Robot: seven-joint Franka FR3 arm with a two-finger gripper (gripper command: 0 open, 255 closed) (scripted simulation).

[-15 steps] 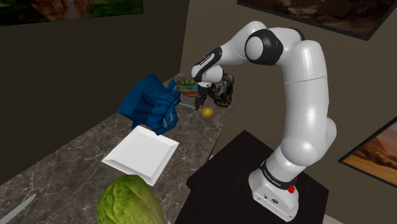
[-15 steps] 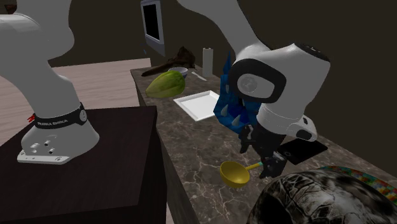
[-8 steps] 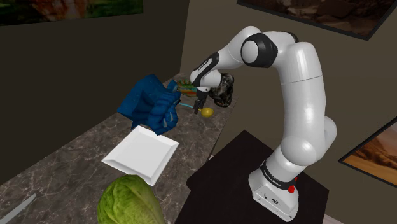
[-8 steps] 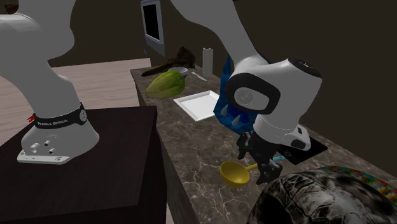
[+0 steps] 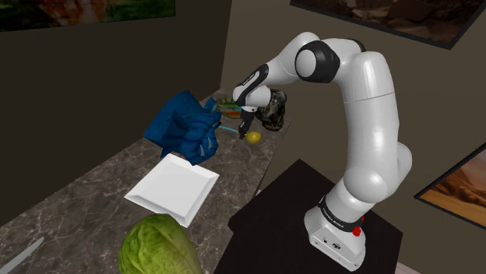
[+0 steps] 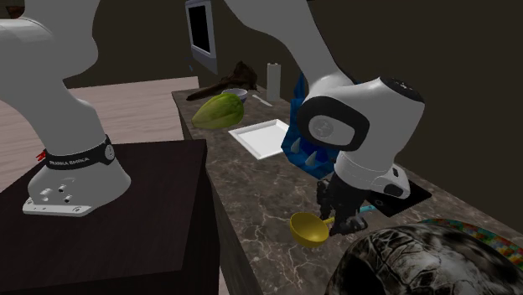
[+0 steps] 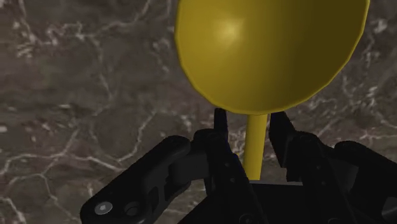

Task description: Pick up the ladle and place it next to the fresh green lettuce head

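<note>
**Containers**
- The white square plate (image 5: 173, 187) (image 6: 264, 137) lies flat on the dark marble countertop (image 5: 93, 191) (image 6: 268, 218), between the lettuce head (image 5: 160, 245) (image 6: 220, 111) and the blue spiked object (image 5: 185, 126) (image 6: 300, 142).
- A shallow dish (image 5: 228, 102) at the far end of the countertop holds green, red and orange items. These cannot be identified.
- A dark mottled round object (image 5: 274, 110) (image 6: 411, 264) stands just beside that dish.

**Ladle and gripper**
- The ladle (image 5: 253, 138) (image 6: 308, 229) (image 7: 270, 51) lies on the countertop near its front edge, between the blue spiked object and the dark mottled round object, well apart from the lettuce head.
- Its yellow bowl faces up.
- The gripper (image 5: 244, 131) (image 6: 342, 219) (image 7: 249, 121) points down over the ladle.
- In the wrist view the two fingers (image 7: 219, 124) stand apart on either side of the thin yellow handle. A strip of marble shows between each finger and the handle, so the ladle is not clasped.

**Change from the earlier frames**
- The gripper sits lower than it did one second ago, and the fingertips now reach handle level.
- The ladle, plate and lettuce head keep their positions.

**Count**
- One ladle, one lettuce head, one plate, one blue spiked object, one dish, one dark mottled round object
- One arm on one dark stand (image 5: 296, 202) (image 6: 126, 226)
</note>
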